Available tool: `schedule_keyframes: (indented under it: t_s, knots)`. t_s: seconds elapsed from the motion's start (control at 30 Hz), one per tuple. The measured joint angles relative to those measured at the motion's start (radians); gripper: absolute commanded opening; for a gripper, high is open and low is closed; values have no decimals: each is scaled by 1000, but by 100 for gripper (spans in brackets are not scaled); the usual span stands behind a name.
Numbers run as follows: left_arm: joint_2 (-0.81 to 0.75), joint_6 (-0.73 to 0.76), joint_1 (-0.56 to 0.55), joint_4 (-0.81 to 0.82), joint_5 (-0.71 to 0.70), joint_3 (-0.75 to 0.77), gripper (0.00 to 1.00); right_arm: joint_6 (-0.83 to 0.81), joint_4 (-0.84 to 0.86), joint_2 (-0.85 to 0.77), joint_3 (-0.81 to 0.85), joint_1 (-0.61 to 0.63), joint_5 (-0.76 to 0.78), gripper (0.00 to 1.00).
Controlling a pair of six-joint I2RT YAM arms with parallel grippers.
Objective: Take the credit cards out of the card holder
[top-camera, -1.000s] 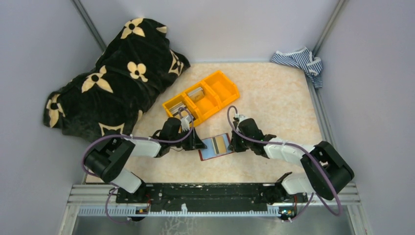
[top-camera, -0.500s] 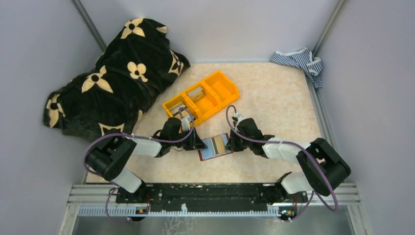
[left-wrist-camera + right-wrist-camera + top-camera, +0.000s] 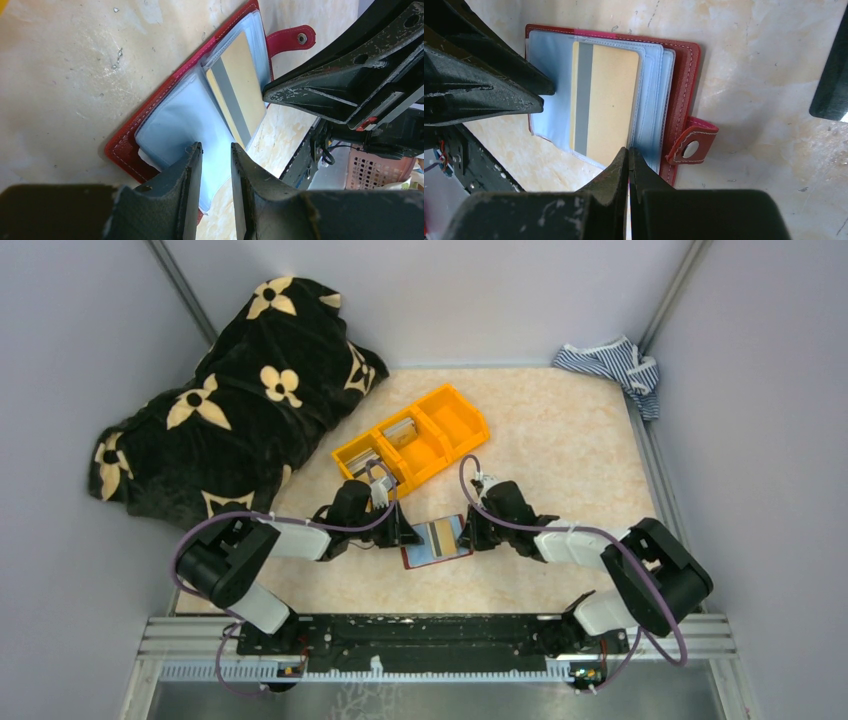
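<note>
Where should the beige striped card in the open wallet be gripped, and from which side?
Likely its long edge beside the grey stripe, facing the left hand, coming from that arm's side. The beige card lies flat inside a blue sleeve of the card holder, so only a thin edge can be pinched; whether that edge clears the sleeve I cannot tell.

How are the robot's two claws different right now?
The left gripper has its fingers apart with a gap between them; the right gripper has its fingers squeezed shut. The left gripper sits over a light blue pocket; the right gripper's tips meet at the edge of the beige card. Both are black, and both reach onto the open card holder.
</note>
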Motion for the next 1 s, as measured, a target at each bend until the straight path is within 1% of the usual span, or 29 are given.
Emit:
schedule_keyframes:
  t_s: [0.4,1.0]
  knots:
    - [11,0,0,14,9,0,35,0,2,1,3,30,-5,0]
    - [26,0,0,35,21,0,34,0,-41,-4,42,63,16,0]
